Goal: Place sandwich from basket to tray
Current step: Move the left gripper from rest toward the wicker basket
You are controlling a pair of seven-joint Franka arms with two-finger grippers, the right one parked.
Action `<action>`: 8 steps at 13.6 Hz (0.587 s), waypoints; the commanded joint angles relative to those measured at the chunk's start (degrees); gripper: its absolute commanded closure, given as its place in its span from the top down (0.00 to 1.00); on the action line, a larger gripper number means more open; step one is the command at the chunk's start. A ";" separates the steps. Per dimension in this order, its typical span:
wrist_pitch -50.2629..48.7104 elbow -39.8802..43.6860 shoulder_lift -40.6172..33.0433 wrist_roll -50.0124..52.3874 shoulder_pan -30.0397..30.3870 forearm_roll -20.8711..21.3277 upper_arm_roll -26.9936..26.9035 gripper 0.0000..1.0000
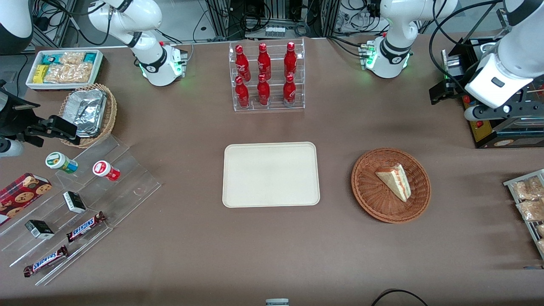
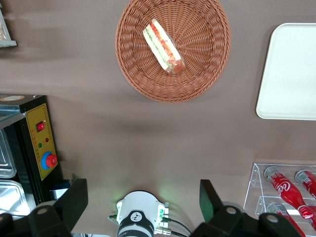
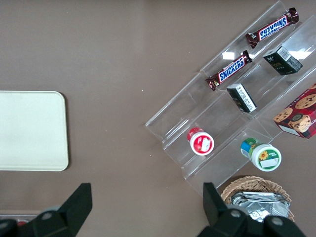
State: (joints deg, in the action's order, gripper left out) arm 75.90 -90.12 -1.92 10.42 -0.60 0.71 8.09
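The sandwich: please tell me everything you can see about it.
The sandwich is a triangular wedge of pale bread with red-orange and green filling showing along its cut edge. It lies inside the round brown wicker basket, resting on its woven bottom. Nothing else touches it. The gripper is open, high above the table, far from it.

Table (image 1: pixel 178 238) matte brown. Tray (image 1: pixel 270 174) plain cream-beige. Basket (image 1: pixel 374 199) reddish-brown weave; sandwich (image 1: pixel 395 182) pale bread, red-orange and green stripes on cut edge. Six bottles (image 1: pixel 264 74) glossy red, white script, in clear rack (image 1: pixel 268 106). Second basket (image 1: pixel 109 117) lighter tan, silver foil trays (image 1: pixel 87 110) inside. White bin (image 1: pixel 32 83) with yellow, teal, tan packs. Snickers bars (image 1: pixel 85 227) brown, blue lettering on white. Cookie box (image 1: pixel 21 193) red plaid. End effector (image 1: pixel 444 91) black, on white arm, high toward the working arm's end of the table.
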 commanded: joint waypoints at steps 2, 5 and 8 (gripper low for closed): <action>0.39 -1.20 -1.51 -1.72 0.34 -1.15 -0.01 1.00; 2.84 -3.12 -0.89 -4.26 0.34 -0.80 -1.23 1.00; 9.24 -8.30 -0.45 -6.03 0.34 -0.01 -2.90 1.00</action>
State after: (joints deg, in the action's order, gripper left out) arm 81.23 -94.49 -1.82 6.18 -0.57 0.34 5.86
